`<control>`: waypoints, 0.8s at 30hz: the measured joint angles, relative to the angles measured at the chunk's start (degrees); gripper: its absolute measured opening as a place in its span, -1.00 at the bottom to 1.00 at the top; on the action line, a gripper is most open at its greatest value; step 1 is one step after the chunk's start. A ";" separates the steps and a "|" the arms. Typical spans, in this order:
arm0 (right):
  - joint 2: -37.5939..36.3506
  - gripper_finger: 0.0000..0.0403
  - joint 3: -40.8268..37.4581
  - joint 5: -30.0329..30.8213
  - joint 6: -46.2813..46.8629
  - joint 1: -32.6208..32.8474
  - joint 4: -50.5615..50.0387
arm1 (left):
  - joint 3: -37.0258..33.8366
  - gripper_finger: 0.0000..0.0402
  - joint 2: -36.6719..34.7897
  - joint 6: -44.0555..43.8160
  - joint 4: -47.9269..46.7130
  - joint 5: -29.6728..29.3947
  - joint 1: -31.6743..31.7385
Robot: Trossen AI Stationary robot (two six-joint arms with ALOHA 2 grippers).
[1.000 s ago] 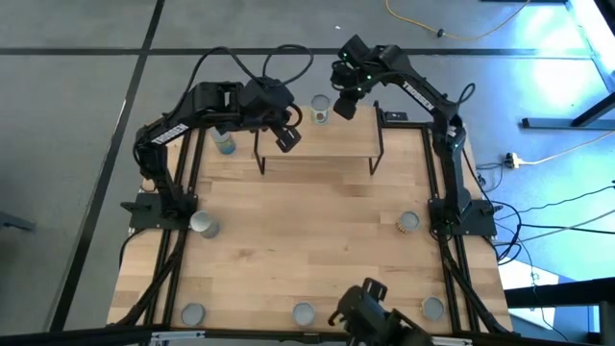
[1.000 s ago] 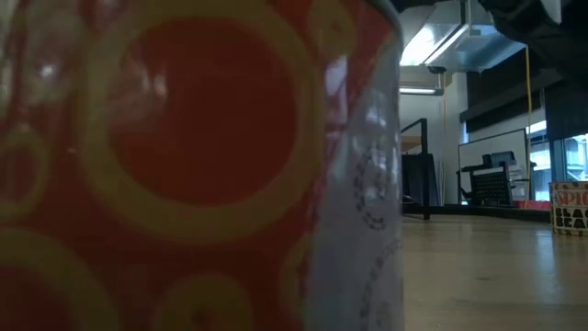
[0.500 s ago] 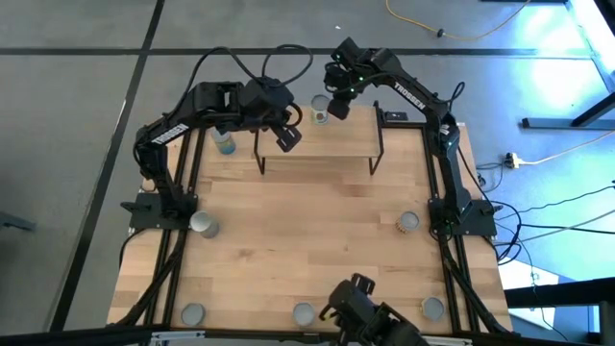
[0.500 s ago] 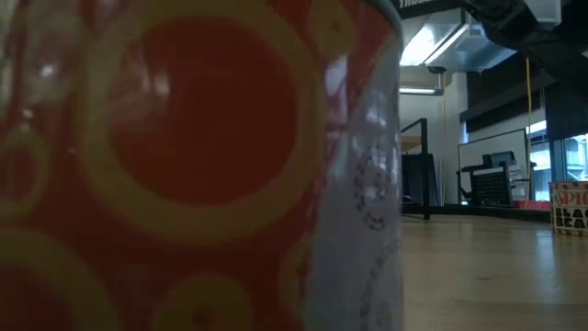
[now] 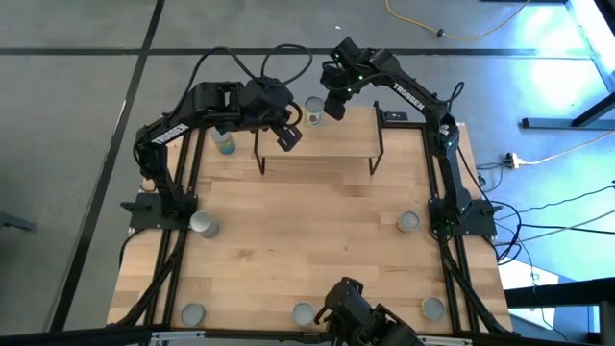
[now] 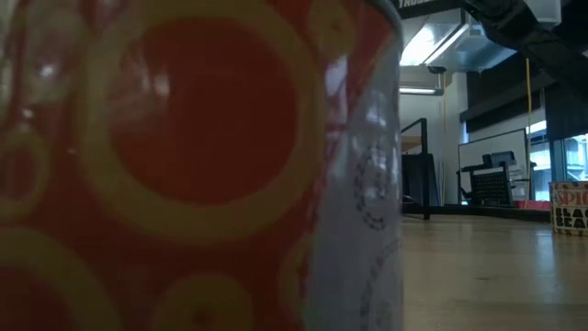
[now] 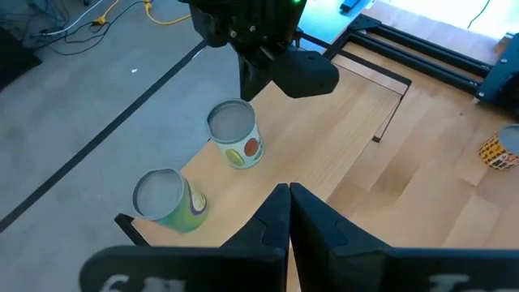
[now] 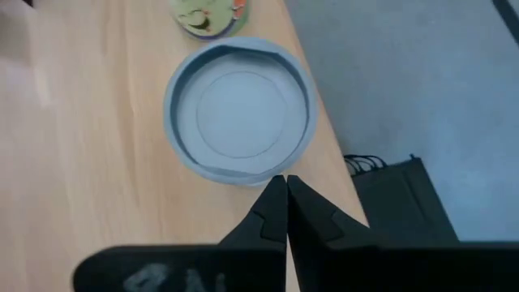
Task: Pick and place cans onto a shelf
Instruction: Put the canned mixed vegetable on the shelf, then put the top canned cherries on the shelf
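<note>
can (image 8: pixel 238 120) just beyond right tool (image 8: pixel 285 185) tips | fingers together | on shelf (image 8: pixel 81 162)

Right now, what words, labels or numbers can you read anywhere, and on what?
"TROSSEN" in white letters on the right arm, seen from above.
"SPIC", "BLAC", "BEAN" cut off on a can at the far right of the low view.
The near red can filling the low view shows only yellow rings and blurred grey print, unreadable.
The two cans in the left wrist view bear pictures; any words are too small.
</note>
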 joint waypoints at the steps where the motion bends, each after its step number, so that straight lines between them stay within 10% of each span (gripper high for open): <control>1: 0.00 -0.98 -0.02 -0.03 -0.01 0.06 0.16 | 0.00 -1.00 0.00 0.00 0.01 0.00 0.00; 24: -6.00 -0.98 0.44 6.41 -3.08 0.85 1.62 | 0.00 -1.00 0.00 0.06 -0.32 2.22 -0.07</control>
